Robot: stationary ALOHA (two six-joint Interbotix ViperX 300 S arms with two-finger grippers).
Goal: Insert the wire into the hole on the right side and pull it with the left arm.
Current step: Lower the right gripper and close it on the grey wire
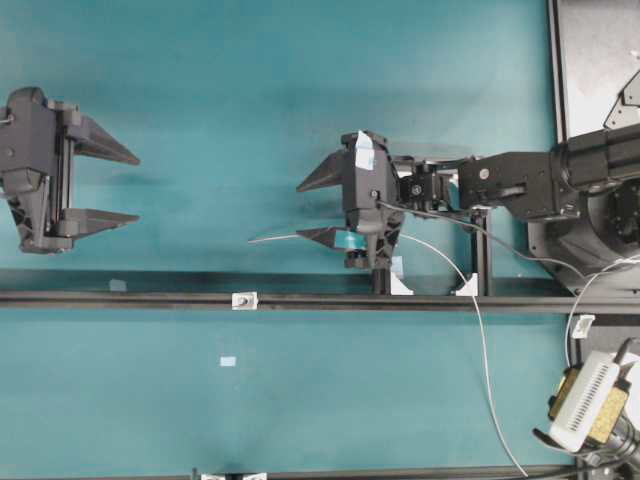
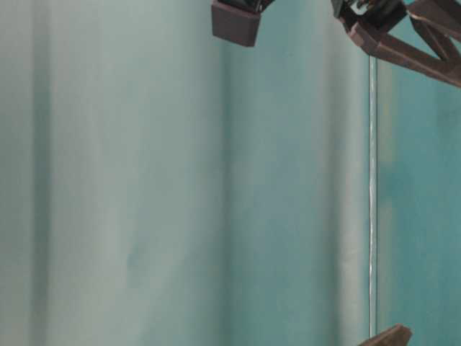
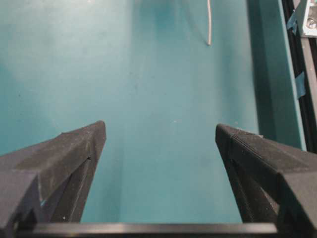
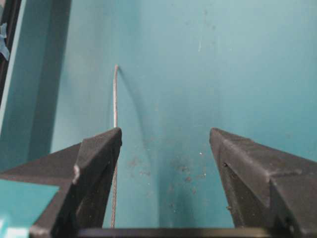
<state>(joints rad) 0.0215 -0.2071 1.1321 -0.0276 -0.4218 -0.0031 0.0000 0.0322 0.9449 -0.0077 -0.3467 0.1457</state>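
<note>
The wire [image 1: 478, 315] is thin and pale; it lies on the teal table, curving up from the front right, and its free end [image 1: 255, 240] points left. My right gripper [image 1: 300, 210], marked with teal tape, hovers open over that end. In the right wrist view the wire [image 4: 115, 94] runs under the left finger [image 4: 96, 163] and nothing sits between the jaws of the right gripper [image 4: 166, 134]. A bolt is in a small white tab [image 1: 244, 300] on the black rail, in front of the wire's end. My left gripper [image 1: 137, 187] stands open at the far left, holding nothing. The left wrist view has the left gripper [image 3: 161, 131] facing the wire's tip [image 3: 209, 27] and the tab [image 3: 309, 22].
A black rail [image 1: 120, 298] crosses the table from left to right, with white brackets [image 1: 467, 287] behind it. A white ribbed plug [image 1: 590, 400] sits at the front right. A small pale tape scrap [image 1: 228, 361] lies in front of the rail.
</note>
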